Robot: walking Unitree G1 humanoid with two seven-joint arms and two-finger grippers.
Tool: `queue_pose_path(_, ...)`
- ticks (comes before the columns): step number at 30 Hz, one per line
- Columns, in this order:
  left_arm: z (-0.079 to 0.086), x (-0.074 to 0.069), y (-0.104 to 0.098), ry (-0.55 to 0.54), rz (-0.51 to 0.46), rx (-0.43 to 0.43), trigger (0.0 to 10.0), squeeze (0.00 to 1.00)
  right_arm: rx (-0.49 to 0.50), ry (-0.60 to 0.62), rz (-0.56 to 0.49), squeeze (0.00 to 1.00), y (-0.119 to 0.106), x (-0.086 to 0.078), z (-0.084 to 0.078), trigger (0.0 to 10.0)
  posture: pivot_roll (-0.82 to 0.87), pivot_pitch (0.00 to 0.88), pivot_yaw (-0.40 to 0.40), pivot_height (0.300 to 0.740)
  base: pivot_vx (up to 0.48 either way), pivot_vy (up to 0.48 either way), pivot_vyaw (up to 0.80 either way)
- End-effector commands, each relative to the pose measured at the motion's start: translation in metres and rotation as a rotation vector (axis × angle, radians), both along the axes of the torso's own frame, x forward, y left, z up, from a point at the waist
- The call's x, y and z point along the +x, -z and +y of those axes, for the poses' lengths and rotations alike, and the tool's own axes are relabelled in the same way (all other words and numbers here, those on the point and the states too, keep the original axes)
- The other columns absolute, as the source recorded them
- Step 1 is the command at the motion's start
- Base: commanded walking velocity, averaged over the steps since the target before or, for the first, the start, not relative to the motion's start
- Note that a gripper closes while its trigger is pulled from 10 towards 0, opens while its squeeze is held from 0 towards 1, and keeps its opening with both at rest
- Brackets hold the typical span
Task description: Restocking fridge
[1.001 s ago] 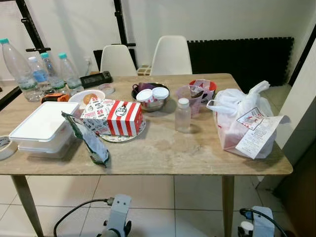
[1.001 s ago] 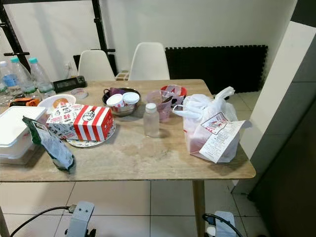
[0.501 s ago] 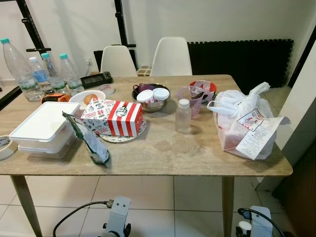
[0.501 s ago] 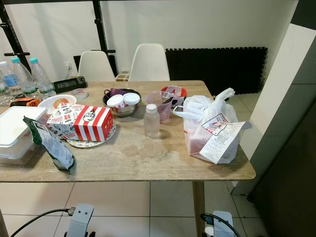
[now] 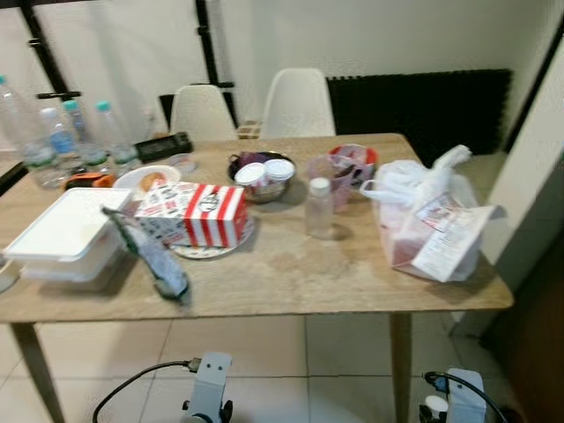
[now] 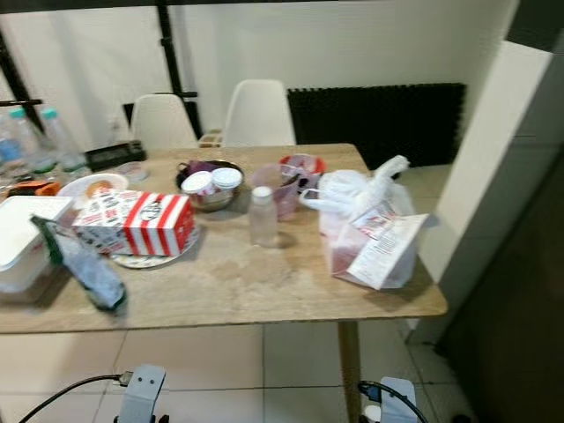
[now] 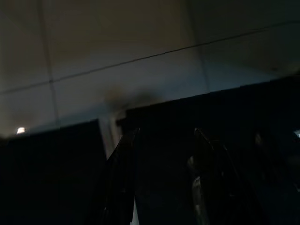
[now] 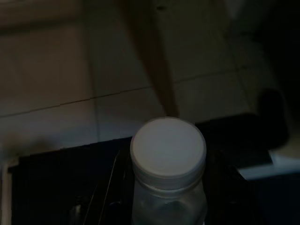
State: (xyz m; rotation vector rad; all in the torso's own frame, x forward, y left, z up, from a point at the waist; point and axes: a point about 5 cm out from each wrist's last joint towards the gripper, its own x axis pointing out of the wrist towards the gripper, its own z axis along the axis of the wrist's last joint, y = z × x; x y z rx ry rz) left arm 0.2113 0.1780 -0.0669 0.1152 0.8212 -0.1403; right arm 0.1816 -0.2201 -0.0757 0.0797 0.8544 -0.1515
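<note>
Two pale silver arms showed low in the head views. The left arm (image 5: pixel 210 388) was a boxy silver block with dark screw heads and a small black socket, from which a black cable (image 5: pixel 141 381) looped away. The right arm (image 5: pixel 458 397) was similar, with a black cable (image 5: pixel 465 388) curving over it. The left tool (image 7: pixel 161 187) had two long, glossy black fingers (image 7: pixel 119 183).

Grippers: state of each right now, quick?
Left gripper: hanging low over the tiled floor, fingers apart, nothing between them.
Right gripper: closed on a small clear bottle with a white cap.
</note>
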Motion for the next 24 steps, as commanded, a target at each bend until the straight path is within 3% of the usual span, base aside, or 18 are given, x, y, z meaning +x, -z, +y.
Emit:
queue_pose_path(1,-0.001,0.004,-0.002,-0.002,-0.011,-0.006,10.0,0.00,0.004,0.011,0.019,0.00,0.002,-0.003,-0.002,10.0,-0.06,0.026,0.010,0.726,0.000,0.000,-0.80)
queue_pose_path(24,0.005,-0.005,0.003,0.021,0.031,0.022,10.0,0.00,0.027,0.018,0.042,0.00,0.004,-0.007,-0.004,10.0,-0.06,0.023,0.022,0.726,0.000,0.000,-0.80)
